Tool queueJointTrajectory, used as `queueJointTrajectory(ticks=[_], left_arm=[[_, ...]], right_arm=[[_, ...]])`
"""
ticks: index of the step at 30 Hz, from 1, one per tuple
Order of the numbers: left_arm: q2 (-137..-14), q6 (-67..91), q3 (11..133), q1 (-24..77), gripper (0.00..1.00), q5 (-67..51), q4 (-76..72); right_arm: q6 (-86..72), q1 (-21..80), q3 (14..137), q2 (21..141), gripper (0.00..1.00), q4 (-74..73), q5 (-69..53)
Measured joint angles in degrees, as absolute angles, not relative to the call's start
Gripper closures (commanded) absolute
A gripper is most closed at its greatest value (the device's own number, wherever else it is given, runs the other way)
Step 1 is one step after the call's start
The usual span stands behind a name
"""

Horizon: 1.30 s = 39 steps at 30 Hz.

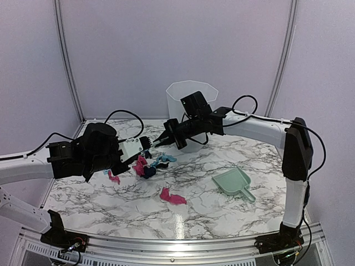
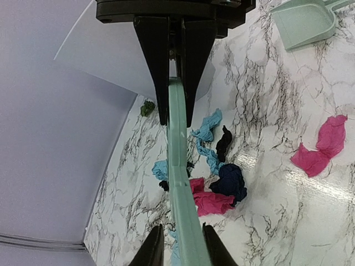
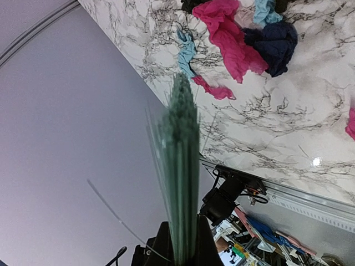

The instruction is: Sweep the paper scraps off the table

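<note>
Right wrist view, brush [image 3: 180, 166] blurred, claw [image 3: 180, 244] mostly cut off.

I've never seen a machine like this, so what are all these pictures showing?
These are two black-and-white robot arms bolted to a white marble-patterned table. One picture looks down from above. The other two come from little cameras on each arm's wrist, so you see that arm's own fingers.

On the table lie small crumpled pink, blue and dark paper scraps, a mint-green plastic dustpan and a tall see-through plastic bin.

The right gripper pinches a mint-green brush. The left gripper has a finger on each side of the handle, but I can't tell if it is squeezing.
</note>
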<state>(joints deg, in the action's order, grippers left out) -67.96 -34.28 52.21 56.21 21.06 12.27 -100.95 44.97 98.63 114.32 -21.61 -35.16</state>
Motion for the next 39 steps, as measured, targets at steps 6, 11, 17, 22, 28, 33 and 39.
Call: queueJointTrajectory(ticks=[6,11,17,22,28,33,39], left_arm=[[-68.0,-33.6,52.2,56.2,0.81,21.1,11.9],[-68.2,-33.2,52.2,56.2,0.64,21.0,11.7],[-68.2,-32.8,52.2,56.2,0.69,20.4,11.0],[-68.2,-32.1,52.2,56.2,0.77,20.6,10.0],[-68.2,-31.3,52.2,56.2,0.81,20.7,9.3],[-68.2,-30.9,52.1,56.2,0.94,20.8,8.8],[-68.2,-31.7,51.8,56.4,1.00,21.4,8.2]], right_arm=[[-101.0,45.0,98.6,114.2,1.00,-20.9,-35.5],[-100.9,45.0,98.3,114.2,1.00,-20.6,-35.5],[-101.0,45.0,98.1,114.2,1.00,-20.5,-35.5],[-101.0,45.0,98.0,114.2,1.00,-20.3,-35.5],[-101.8,45.0,97.8,114.2,1.00,-19.6,-35.9],[-102.1,45.0,97.8,114.1,1.00,-19.3,-36.0],[-103.5,45.0,96.8,113.6,0.50,-19.1,-36.2]])
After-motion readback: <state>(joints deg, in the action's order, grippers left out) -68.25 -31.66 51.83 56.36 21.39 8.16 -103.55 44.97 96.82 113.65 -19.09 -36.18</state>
